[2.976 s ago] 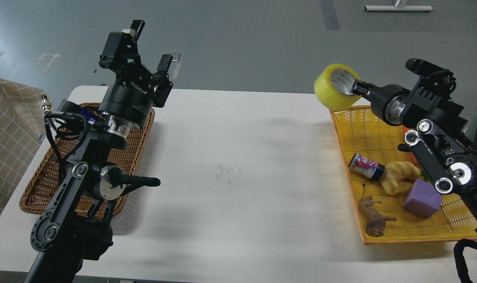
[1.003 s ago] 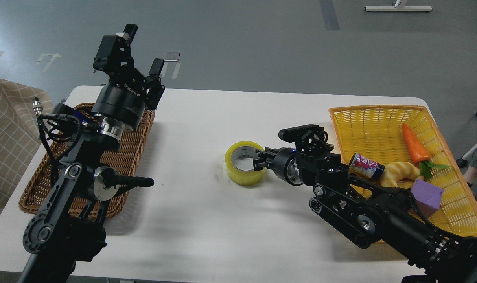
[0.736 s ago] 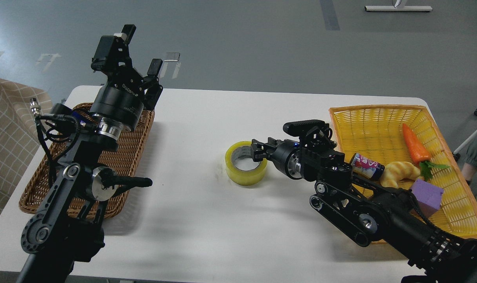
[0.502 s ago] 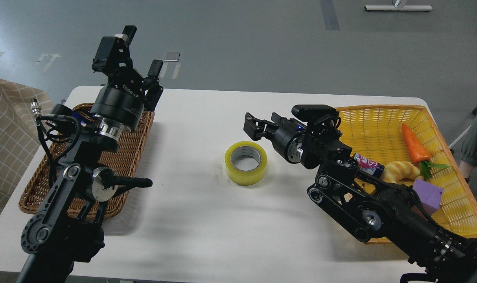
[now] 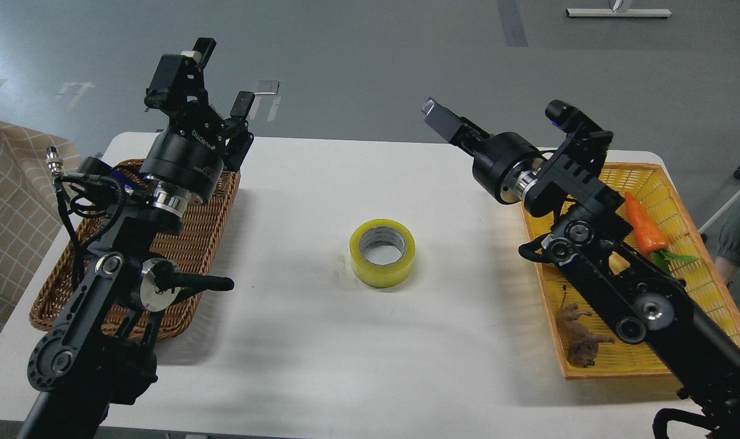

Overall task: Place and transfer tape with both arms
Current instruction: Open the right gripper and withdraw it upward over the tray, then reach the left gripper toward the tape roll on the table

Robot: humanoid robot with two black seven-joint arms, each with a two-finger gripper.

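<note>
While the wide yellow translucent tape roll (image 5: pixel 382 252) lies flat mid-table, core upward, the empty left gripper (image 5: pixel 218 82), fingers spread wide, hovers far-left; the right gripper's (image 5: pixel 438 119) spread I cannot tell.

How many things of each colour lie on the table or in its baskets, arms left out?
Yellow: 2, the tape and the yellow basket
Brown: 2, the wicker basket and the toy animal
Orange: 1, the carrot
Total: 5 that can be told
</note>
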